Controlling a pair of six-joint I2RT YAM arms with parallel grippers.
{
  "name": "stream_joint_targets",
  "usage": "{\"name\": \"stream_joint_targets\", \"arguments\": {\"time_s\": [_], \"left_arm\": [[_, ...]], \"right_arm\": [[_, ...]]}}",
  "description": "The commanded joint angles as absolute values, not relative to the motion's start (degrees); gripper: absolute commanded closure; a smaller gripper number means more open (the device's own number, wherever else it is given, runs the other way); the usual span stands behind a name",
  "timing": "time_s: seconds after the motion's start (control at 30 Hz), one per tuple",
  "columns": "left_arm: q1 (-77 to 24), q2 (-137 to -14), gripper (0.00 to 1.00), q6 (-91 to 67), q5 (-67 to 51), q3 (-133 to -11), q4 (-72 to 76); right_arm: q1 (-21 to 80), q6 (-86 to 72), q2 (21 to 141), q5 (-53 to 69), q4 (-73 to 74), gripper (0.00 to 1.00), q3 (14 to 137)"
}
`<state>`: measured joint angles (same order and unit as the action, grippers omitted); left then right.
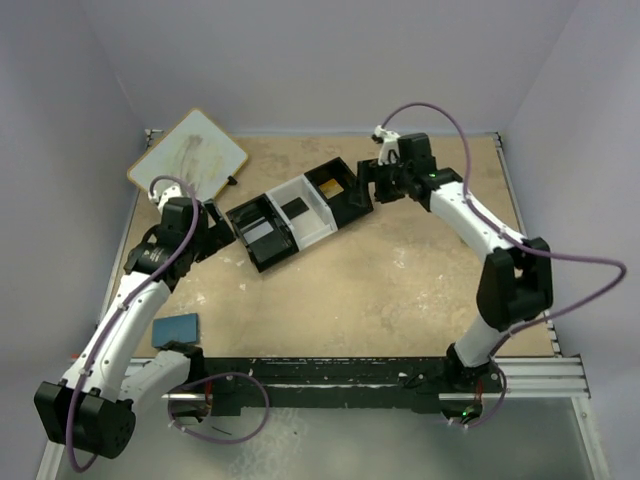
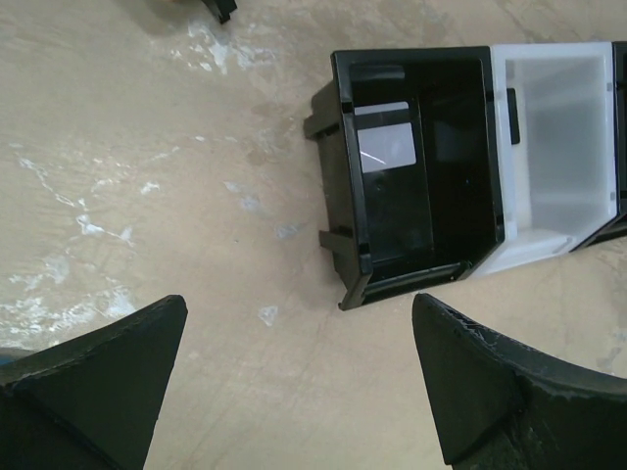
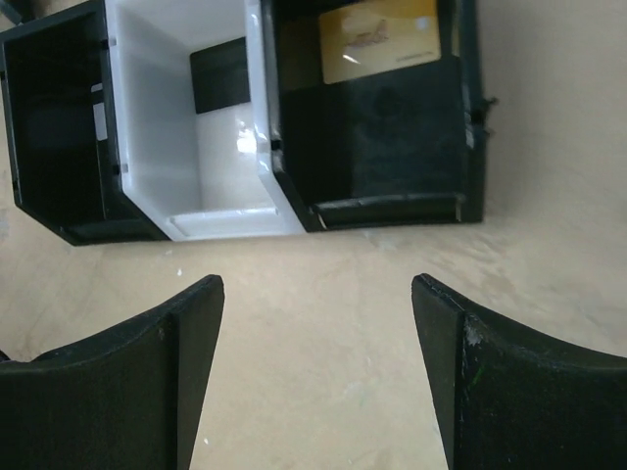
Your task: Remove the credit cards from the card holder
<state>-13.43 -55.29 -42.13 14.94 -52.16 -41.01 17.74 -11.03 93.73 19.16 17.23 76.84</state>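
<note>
A blue square lies flat on the tan counter at the near left, just beside the left arm and well apart from the black-and-white tray at centre. Tray compartments, left to right in the top view: black, holding a grey reflective card; white, holding a black card; black, holding a gold card. Spread wide with nothing between its fingers, the left hand hovers over bare counter just short of the tray's left end. Facing the tray's right end, the right hand is likewise open and holds nothing. At the far left corner rests a white board.
</note>
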Motion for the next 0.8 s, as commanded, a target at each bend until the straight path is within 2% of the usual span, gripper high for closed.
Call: {"name": "stream_joint_targets", "arguments": {"time_s": [0.0, 0.23, 0.37, 0.6, 0.77], "left_arm": [[-12.66, -52.45, 0.05, -45.86, 10.19, -50.52, -37.23], [-12.49, -48.96, 0.05, -49.41, 10.44, -49.17, -37.67], [-12.42, -46.91, 0.05, -54.00, 17.10, -49.41, -41.54], [-12.33, -45.05, 0.05, -56.44, 21.98, -50.51, -45.02], [-12.30, -44.34, 0.05, -56.81, 22.37, -50.65, -45.31]], "right_arm": [[21.90, -9.19, 100.27, 18.67, 18.98, 0.22, 85.39], [28.44, -7.17, 110.21, 13.44, 22.22, 0.31, 95.71], [30.50, -7.61, 113.56, 8.15, 22.66, 0.36, 99.02], [32.21, -6.77, 116.33, 0.42, 21.86, 0.36, 100.65], [32.56, -7.05, 117.51, -0.59, 21.65, 0.42, 100.64]]}}
